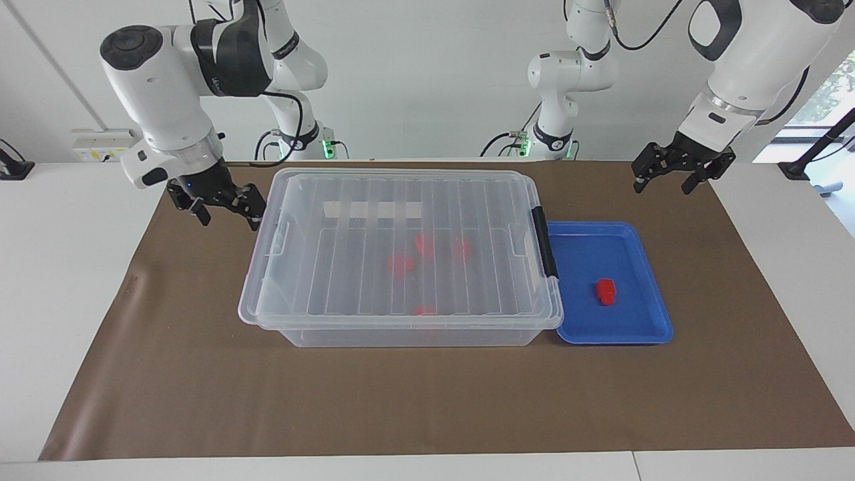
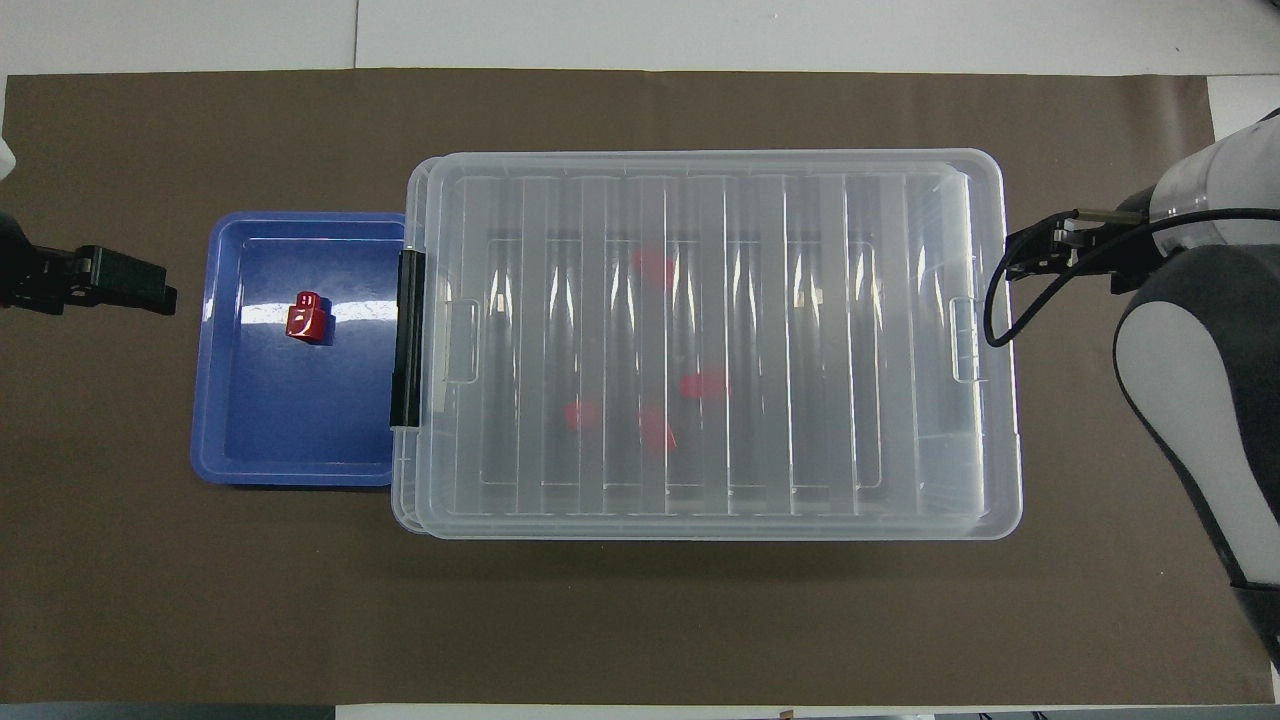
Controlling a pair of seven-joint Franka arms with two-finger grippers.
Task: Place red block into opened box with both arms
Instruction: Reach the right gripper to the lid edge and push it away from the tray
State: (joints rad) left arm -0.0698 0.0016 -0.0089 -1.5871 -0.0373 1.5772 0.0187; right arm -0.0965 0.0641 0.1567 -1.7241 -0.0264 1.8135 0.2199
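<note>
A red block (image 1: 606, 291) (image 2: 306, 317) lies alone in the shallow blue tray (image 1: 641, 334) (image 2: 215, 440). The tray sits against the end of the clear box (image 1: 401, 319) (image 2: 700, 165) toward the left arm. The ribbed lid lies flat on the box, and several more red blocks (image 1: 401, 264) (image 2: 705, 385) show through it. My right gripper (image 1: 229, 217) (image 2: 1030, 258) hangs open over the mat, just beside the box's end toward the right arm, holding nothing. My left gripper (image 1: 661, 187) (image 2: 160, 293) waits open over the mat's end, beside the tray.
A black latch handle (image 1: 544, 242) (image 2: 408, 340) runs along the box's end next to the tray. A brown mat (image 1: 427, 401) covers the white table under everything. Bare mat stretches between the box and the table edge farthest from the robots.
</note>
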